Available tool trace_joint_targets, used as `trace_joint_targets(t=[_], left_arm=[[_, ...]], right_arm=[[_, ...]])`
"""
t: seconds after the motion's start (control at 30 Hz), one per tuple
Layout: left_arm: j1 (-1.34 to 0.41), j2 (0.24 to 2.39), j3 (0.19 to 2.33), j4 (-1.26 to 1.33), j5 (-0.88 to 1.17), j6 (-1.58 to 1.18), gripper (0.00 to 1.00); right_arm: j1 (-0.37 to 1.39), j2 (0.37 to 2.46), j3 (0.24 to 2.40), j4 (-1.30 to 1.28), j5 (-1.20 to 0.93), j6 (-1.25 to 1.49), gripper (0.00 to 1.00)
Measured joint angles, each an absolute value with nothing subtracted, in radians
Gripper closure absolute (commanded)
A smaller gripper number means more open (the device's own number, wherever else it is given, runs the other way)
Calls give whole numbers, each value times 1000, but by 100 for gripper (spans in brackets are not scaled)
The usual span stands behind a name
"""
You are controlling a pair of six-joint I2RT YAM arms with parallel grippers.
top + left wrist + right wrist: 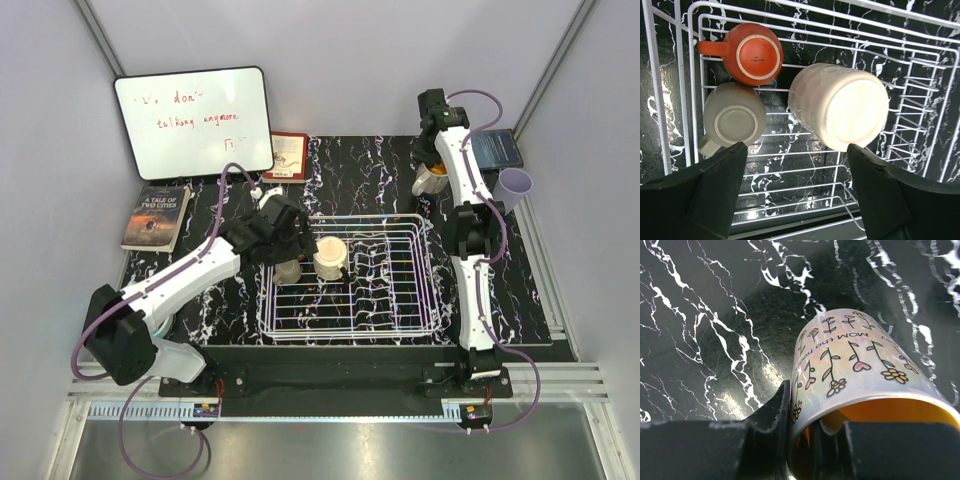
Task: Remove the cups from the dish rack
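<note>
right gripper (pixel 815 415) pinches flowered mug (pixel 860 365) by its rim; left gripper (pixel 796 146) gapes wide, cream mug (pixel 840 105) just beyond fingertips.

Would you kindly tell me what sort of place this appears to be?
Probably a robot lab cell, not a kitchen: plain enclosure walls, a whiteboard, and a dish rack staged on a marbled tabletop.

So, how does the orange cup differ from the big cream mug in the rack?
The orange cup is bright orange, while the cream mug is pale. The orange cup looks clearly smaller than the cream mug. The orange cup shows its handle, but the cream mug's handle is hidden in the left wrist view. Both sit bottom up in the dish rack.
</note>
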State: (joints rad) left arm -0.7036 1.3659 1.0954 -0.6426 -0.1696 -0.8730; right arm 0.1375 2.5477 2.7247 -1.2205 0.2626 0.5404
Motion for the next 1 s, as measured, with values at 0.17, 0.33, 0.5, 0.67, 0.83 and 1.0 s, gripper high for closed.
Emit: trace_joint_targets(t=[0.17,0.33,0.5,0.67,0.83,1.0], left_arm=[[-705,1396,1100,-640,-160,-853,17],[-706,1407,1105,-638,-152,-831,16],[-706,1407,1105,-637,-145,-816,14],[-706,1407,1112,-638,-138,-807,14],[-710,1407,1135,-635,-134,-801,13],[-716,1407,1140,-635,-134,-801,12]], right_arm=[[138,2605,2730,-1202,236,547,100],[138,2640,2730,-1182,222,551,100],[138,2640,2730,-1180,221,552,90],[138,2640,2737,-1185,216,556,65],[138,2616,2747,-1171,210,566,53],[138,2549,2749,-1169,196,570,46]])
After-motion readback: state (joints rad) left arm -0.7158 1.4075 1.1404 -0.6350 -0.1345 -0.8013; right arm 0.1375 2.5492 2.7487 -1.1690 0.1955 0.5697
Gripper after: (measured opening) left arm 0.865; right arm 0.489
